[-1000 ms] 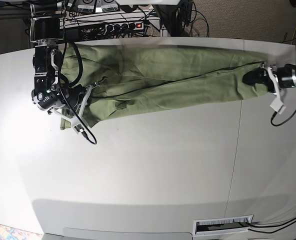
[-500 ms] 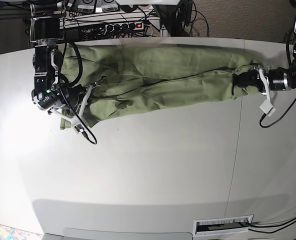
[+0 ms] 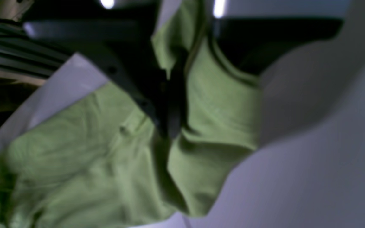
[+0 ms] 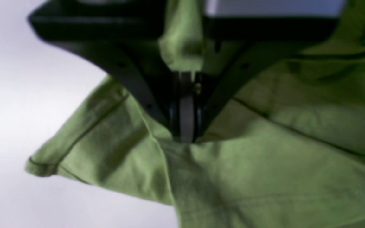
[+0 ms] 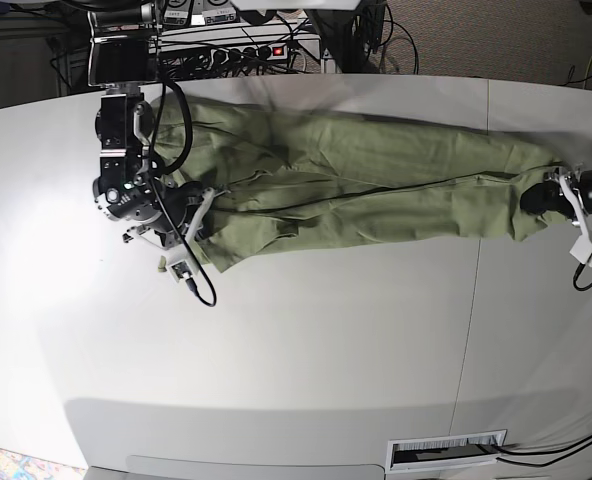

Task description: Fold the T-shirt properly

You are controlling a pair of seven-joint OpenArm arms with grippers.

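The sage-green T-shirt (image 5: 356,190) lies stretched in a long, narrow band across the far half of the white table (image 5: 276,350). My left gripper (image 5: 529,198) is at the band's right end, shut on a bunch of the fabric. In the left wrist view the dark jaws (image 3: 169,126) pinch a fold of the T-shirt (image 3: 74,164). My right gripper (image 5: 198,212) is at the band's left end, shut on the cloth. In the right wrist view its tips (image 4: 185,133) meet on the T-shirt (image 4: 265,177), with a hemmed corner hanging to the left.
A power strip and tangled cables (image 5: 246,50) sit behind the table's far edge. A seam (image 5: 476,300) runs across the tabletop on the right. A slotted vent (image 5: 446,450) lies at the near edge. My right arm's cable (image 5: 201,290) loops onto the table.
The left gripper closed on the shirt's right end and drew it to the right. The right arm also shifted right with its end. The shirt now lies further right and tauter.
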